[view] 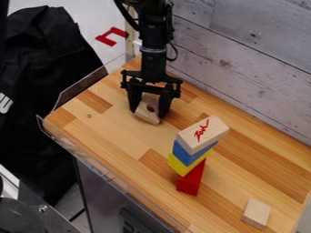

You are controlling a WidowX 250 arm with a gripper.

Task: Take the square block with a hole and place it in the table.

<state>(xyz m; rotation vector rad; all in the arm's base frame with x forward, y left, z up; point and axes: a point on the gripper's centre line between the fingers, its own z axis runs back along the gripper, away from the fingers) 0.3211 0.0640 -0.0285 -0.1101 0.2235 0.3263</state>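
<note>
Over at the far left of my view I have black fabric (45, 68) hanging beside the workstation, and next to it a clear guard (82, 86) along the edge of the wooden table (118, 132). Beyond the table's far left end there's a red angular shape (112, 36) against the pale floor. Then comes my gripper (147, 110), hanging down over the far part of the table, with the square block with a hole (144, 115) between its two sides, the hole facing up toward me at a slant. I can't tell whether the gripper has a grip on it or just stands around it, nor whether the block is touching the wood. Right of that and nearer me stands a stack: a red piece (191, 181) at the bottom, then yellow (183, 166), blue (190, 154), and a plain wooden block (208, 131) with red marking on top. Behind, a grey plank wall (249, 45) runs off to the right. Near the table's right end lies a pale wooden block (257, 213).
</note>
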